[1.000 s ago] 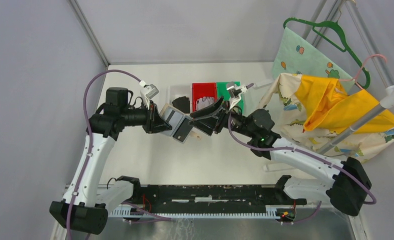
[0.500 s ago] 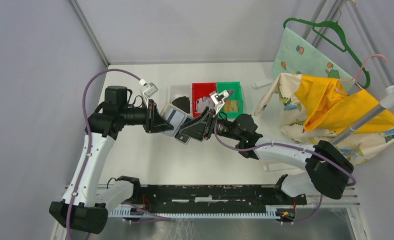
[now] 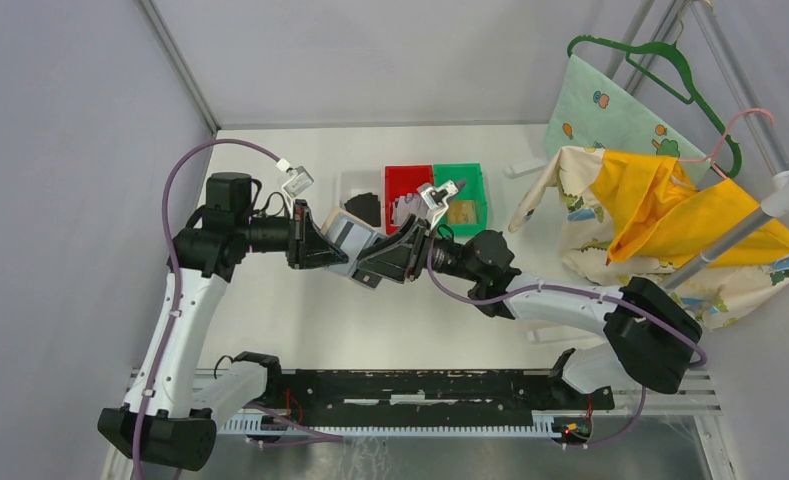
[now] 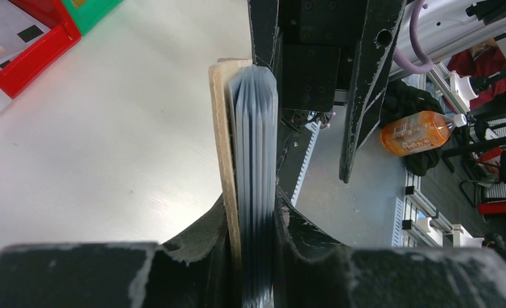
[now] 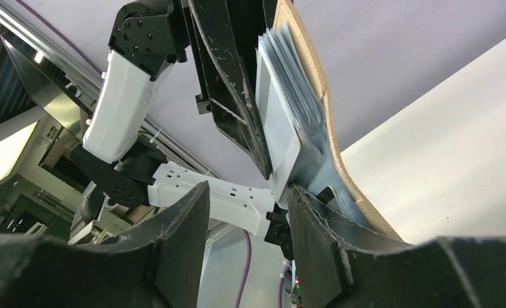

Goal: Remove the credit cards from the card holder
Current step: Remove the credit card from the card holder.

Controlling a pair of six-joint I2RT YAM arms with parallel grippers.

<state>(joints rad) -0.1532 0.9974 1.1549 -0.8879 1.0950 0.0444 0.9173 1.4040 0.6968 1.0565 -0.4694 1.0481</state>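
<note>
— Above the middle of the bench point(image 3: 300, 320), short of the red bin point(image 3: 408, 186) and green bin point(image 3: 462, 186) toward its far edge, what does the left hand point(image 4: 253, 224) have?
— It is clenched on the card holder point(image 4: 247, 141), held off the bench.
— And the right hand point(image 5: 247, 199)?
— Released, its fingers apart. One finger lies against the end of the holder's clear sleeves point(image 5: 282, 96), and it grasps nothing.

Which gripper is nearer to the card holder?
Left. The left gripper is shut on the card holder, pinching it between both fingers. The right gripper faces the holder's free end with jaws open, not gripping it.
</note>
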